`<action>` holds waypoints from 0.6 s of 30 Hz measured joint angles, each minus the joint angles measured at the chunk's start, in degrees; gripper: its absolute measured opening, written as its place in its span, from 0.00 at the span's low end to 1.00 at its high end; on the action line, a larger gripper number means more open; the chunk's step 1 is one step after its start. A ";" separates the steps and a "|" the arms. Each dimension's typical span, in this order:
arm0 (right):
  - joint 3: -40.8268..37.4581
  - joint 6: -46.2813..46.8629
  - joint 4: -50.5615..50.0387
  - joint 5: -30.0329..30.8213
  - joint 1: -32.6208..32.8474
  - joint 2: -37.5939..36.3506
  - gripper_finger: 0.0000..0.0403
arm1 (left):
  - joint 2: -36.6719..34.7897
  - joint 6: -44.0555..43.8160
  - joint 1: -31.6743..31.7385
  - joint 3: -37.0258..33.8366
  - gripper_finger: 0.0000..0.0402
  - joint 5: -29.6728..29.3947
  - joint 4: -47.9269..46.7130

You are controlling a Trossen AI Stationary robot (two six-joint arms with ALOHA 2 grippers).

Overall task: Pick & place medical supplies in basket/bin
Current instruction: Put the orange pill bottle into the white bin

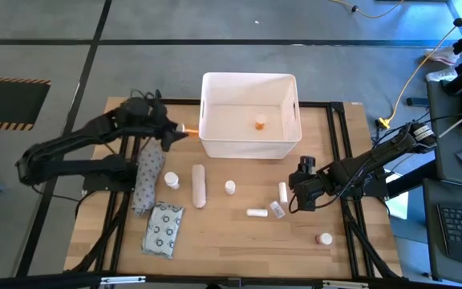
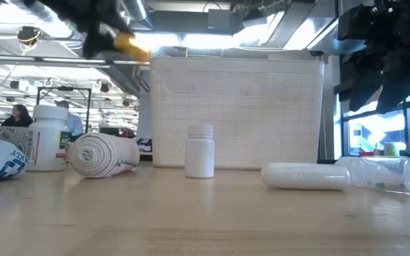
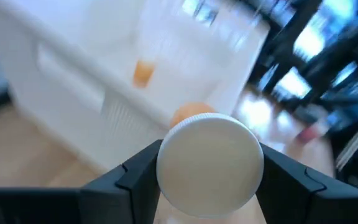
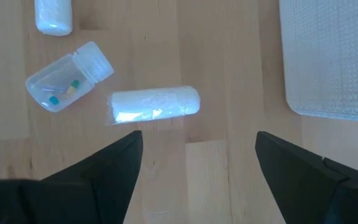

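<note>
Basket waits while a capped bottle is carried to its rim

Basket (image 1: 250, 146), the big white tub, stands at the far middle of the worktop (image 1: 239, 241), with one white-capped orange bottle already inside. The step in hand looks like a delivery: the left gripper (image 1: 173, 132) hangs just beside the tub's left wall, fingers (image 3: 135, 177) clamped on an orange bottle with a white cap (image 3: 209, 163), its body pointing toward the rim. Next, I judge, the left arm needs to bring the bottle over the rim and above the open inside before letting go; released where it is now, it could fall outside the wall.

The right gripper (image 4: 194, 165) hovers above the worktop in front of the tub's right corner, fingers (image 4: 101, 171) wide apart and empty. Below it lie a white wrapped roll (image 4: 154, 104) and a clear vial with coloured bits inside (image 4: 67, 78), near each other but apart. Either seems a likely next pick.

Still out on the worktop: a ringed flat packet (image 1: 164, 229), a bandage roll (image 1: 199, 185), and a small white bottle (image 1: 229, 187).
</note>
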 joint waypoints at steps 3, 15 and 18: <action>0.00 0.00 0.04 0.00 0.00 0.00 0.78 | -1.08 1.70 0.00 0.00 0.53 1.78 6.27; 0.00 -1.48 0.61 0.02 0.00 0.00 0.78 | 12.73 9.93 0.00 9.81 0.53 2.51 11.17; 0.00 -1.49 0.69 0.02 0.00 0.00 0.78 | 19.53 13.48 0.00 16.82 0.53 2.46 7.40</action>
